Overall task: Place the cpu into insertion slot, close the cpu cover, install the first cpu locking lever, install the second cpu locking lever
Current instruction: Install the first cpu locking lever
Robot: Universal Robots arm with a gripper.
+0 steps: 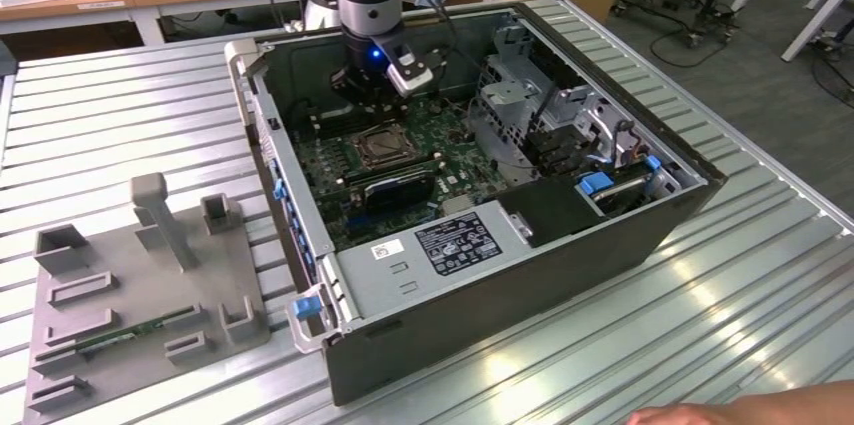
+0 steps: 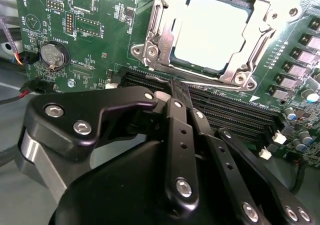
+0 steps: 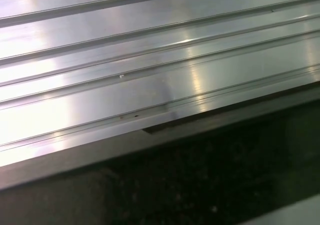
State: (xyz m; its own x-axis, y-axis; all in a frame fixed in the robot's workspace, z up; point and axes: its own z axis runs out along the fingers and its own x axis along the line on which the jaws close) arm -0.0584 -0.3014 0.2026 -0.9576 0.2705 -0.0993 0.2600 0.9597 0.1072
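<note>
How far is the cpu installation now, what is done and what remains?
Done: the cpu lies in the insertion slot, with the cpu cover down around it. In hand: the shut gripper sits at the socket's edge. Left: the locking levers; I cannot tell whether either is latched.

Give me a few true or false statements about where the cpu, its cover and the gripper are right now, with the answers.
1. The cpu lies in the insertion slot. True.
2. The cpu cover stands raised. False: it lies flat, framing the cpu.
3. The gripper holds the cpu. False: it is shut and apart from the cpu.
4. A coin battery sits on the motherboard. True.
</note>
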